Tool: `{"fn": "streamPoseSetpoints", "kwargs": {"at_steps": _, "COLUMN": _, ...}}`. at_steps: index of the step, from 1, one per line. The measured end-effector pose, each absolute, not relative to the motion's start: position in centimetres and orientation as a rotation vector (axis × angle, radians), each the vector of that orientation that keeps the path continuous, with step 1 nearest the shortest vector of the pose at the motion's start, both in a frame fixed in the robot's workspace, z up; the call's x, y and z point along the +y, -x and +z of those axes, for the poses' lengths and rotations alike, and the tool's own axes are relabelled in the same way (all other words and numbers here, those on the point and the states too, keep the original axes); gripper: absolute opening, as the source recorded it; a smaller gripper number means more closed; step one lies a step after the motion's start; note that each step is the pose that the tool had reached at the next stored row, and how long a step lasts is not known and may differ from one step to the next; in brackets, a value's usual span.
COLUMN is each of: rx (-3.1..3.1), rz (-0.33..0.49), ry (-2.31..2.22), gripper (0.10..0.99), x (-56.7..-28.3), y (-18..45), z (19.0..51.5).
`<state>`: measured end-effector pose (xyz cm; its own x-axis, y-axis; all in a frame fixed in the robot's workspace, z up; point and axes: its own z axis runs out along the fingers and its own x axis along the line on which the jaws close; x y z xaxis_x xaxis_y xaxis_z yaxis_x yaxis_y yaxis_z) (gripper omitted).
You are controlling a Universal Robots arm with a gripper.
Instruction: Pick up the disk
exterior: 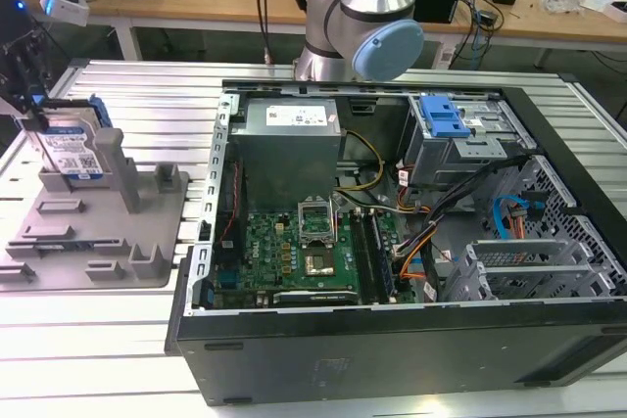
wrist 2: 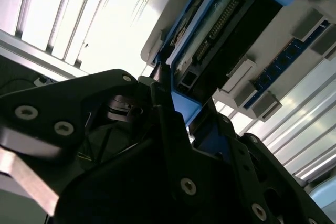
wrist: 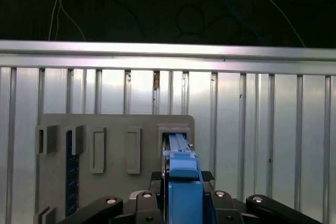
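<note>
The disk [exterior: 73, 149], a flat rectangular silver metal hard drive with a blue-and-white label and blue plastic side rails, is seen standing on edge at the exterior view's far left, in or just above the slot of the grey plastic fixture with upright posts [exterior: 98, 232]. In the first wrist view the blue rail edge of the disk [wrist: 184, 182] runs straight out between the jaws, and the black gripper [wrist: 184, 203] sits astride it. In the second wrist view the black fingers [wrist 2: 168, 114] lie against the blue rail on either side, so the jaws are judged to be clamped on the disk. Whether the lower edge is clear of the fixture cannot be told.

For the grasp to be sound, the jaws are best kept centred on the rails and square to the slot, so that the disk is drawn out along the slot line without being levered against the posts. The connector edge [wrist 2: 215, 30] is judged the part to be kept free of contact.

Containers: the fixture's remaining recesses [wrist: 113, 150] are seen unoccupied beyond the jaws, except one holding a thin dark-blue circuit board. Well away from the jaws, the open black computer case [exterior: 392, 242] is noted, holding a green motherboard [exterior: 294, 252], a grey power supply [exterior: 289, 124], loose cables and a blue-latched metal drive cage [exterior: 460, 129].
</note>
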<state>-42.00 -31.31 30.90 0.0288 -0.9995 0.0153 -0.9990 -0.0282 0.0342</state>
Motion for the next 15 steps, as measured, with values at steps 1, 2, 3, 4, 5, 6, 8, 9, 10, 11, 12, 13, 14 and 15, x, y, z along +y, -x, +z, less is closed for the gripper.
{"fn": "streamPoseSetpoints", "kwargs": {"at_steps": 1, "rx": -2.165, "rz": -0.02, "ry": -2.228, "gripper": 0.369, "x": -31.3, "y": 42.0, "z": 31.7}}
{"fn": "streamPoseSetpoints", "kwargs": {"at_steps": 2, "rx": -2.165, "rz": -0.021, "ry": -2.228, "gripper": 0.369, "x": -31.3, "y": 42.0, "z": 32.2}}
{"fn": "streamPoseSetpoints", "kwargs": {"at_steps": 3, "rx": -2.165, "rz": -0.021, "ry": -2.228, "gripper": 0.369, "x": -31.3, "y": 42.0, "z": 32.6}}
{"fn": "streamPoseSetpoints", "kwargs": {"at_steps": 4, "rx": -2.166, "rz": -0.022, "ry": -2.228, "gripper": 0.369, "x": -31.4, "y": 42.0, "z": 33.4}}
{"fn": "streamPoseSetpoints", "kwargs": {"at_steps": 5, "rx": -2.166, "rz": -0.022, "ry": -2.229, "gripper": 0.369, "x": -31.4, "y": 42.0, "z": 33.9}}
{"fn": "streamPoseSetpoints", "kwargs": {"at_steps": 6, "rx": -2.166, "rz": -0.022, "ry": -2.229, "gripper": 0.369, "x": -31.4, "y": 42.0, "z": 34.4}}
{"fn": "streamPoseSetpoints", "kwargs": {"at_steps": 8, "rx": -2.166, "rz": -0.024, "ry": -2.229, "gripper": 0.369, "x": -31.4, "y": 42.0, "z": 35.9}}
{"fn": "streamPoseSetpoints", "kwargs": {"at_steps": 9, "rx": -2.167, "rz": -0.024, "ry": -2.23, "gripper": 0.369, "x": -31.5, "y": 42.0, "z": 37.1}}
{"fn": "streamPoseSetpoints", "kwargs": {"at_steps": 10, "rx": -2.167, "rz": -0.025, "ry": -2.23, "gripper": 0.369, "x": -31.5, "y": 42.0, "z": 38.0}}
{"fn": "streamPoseSetpoints", "kwargs": {"at_steps": 11, "rx": -2.167, "rz": -0.025, "ry": -2.23, "gripper": 0.369, "x": -31.6, "y": 42.0, "z": 39.3}}
{"fn": "streamPoseSetpoints", "kwargs": {"at_steps": 12, "rx": -2.167, "rz": -0.025, "ry": -2.23, "gripper": 0.369, "x": -31.6, "y": 42.0, "z": 39.9}}
{"fn": "streamPoseSetpoints", "kwargs": {"at_steps": 13, "rx": -2.167, "rz": -0.025, "ry": -2.23, "gripper": 0.369, "x": -31.6, "y": 42.0, "z": 40.4}}
{"fn": "streamPoseSetpoints", "kwargs": {"at_steps": 14, "rx": -2.167, "rz": -0.025, "ry": -2.23, "gripper": 0.369, "x": -31.7, "y": 42.0, "z": 41.1}}
{"fn": "streamPoseSetpoints", "kwargs": {"at_steps": 15, "rx": -2.167, "rz": -0.025, "ry": -2.23, "gripper": 0.369, "x": -31.7, "y": 42.0, "z": 41.7}}
